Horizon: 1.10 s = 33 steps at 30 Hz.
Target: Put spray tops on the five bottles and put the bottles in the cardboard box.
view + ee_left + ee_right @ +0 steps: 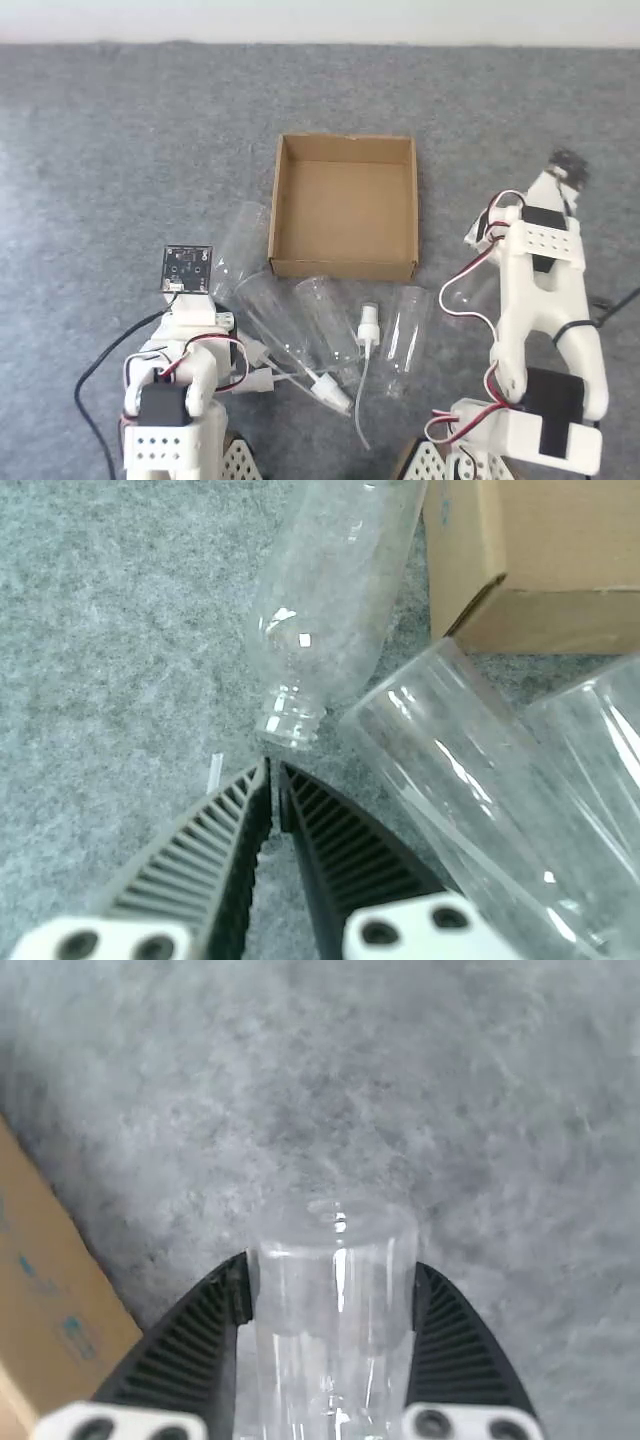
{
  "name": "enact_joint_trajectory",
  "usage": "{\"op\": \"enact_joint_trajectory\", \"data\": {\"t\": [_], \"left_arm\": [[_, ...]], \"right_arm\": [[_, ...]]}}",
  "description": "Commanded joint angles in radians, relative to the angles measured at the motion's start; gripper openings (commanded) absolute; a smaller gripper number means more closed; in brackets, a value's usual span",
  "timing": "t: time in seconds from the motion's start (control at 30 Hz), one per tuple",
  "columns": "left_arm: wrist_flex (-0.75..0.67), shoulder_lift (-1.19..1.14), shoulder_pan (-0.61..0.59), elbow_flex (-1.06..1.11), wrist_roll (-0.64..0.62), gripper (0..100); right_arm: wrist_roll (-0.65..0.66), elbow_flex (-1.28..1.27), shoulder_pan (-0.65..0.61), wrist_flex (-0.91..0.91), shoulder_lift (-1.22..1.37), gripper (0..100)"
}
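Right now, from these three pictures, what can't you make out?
- Right wrist view: the bottle in the right claw runs off the picture's edge, so whether it carries a top can't be told.
- High view: the right arm covers most of that bottle.
- High view: spray tops by the left arm overlap clear bottles; their number is unclear.
- Left wrist view: the cardboard box is cut off by the edge, so only part of the inside shows.

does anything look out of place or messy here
Nothing looks damaged or spilled, but it is a jumble: clear bottles lie on their sides, crowded together in front of the cardboard box, with loose spray tops among them, one's tube trailing loose. The right gripper clamps one more bottle.
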<state>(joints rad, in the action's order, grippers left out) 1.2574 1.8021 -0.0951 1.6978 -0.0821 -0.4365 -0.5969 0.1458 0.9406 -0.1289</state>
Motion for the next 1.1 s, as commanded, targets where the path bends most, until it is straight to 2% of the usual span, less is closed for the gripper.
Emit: {"op": "enact_joint_trajectory", "data": {"t": [0.0,0.43,0.67,0.87,0.93,1.07], "left_arm": [[0.005,0.017,-0.003,-0.013,0.002,1],[0.005,0.017,-0.003,-0.013,0.002,1],[0.005,0.017,-0.003,-0.013,0.002,1],[0.005,0.017,-0.003,-0.013,0.002,1],[0.005,0.017,-0.003,-0.013,0.002,1],[0.005,0.017,-0.003,-0.013,0.002,1]], "right_arm": [[-0.247,0.061,0.012,0.013,-0.012,9.1],[-0.643,0.049,0.041,0.013,-0.002,9.1],[-0.674,0.025,0.197,0.012,-0.001,9.1],[-0.674,-0.038,0.226,0.012,-0.004,9.6],[-0.674,-0.054,0.226,0.012,-0.010,13.8],[-0.666,-0.061,0.209,0.015,-0.002,31.8]]}}
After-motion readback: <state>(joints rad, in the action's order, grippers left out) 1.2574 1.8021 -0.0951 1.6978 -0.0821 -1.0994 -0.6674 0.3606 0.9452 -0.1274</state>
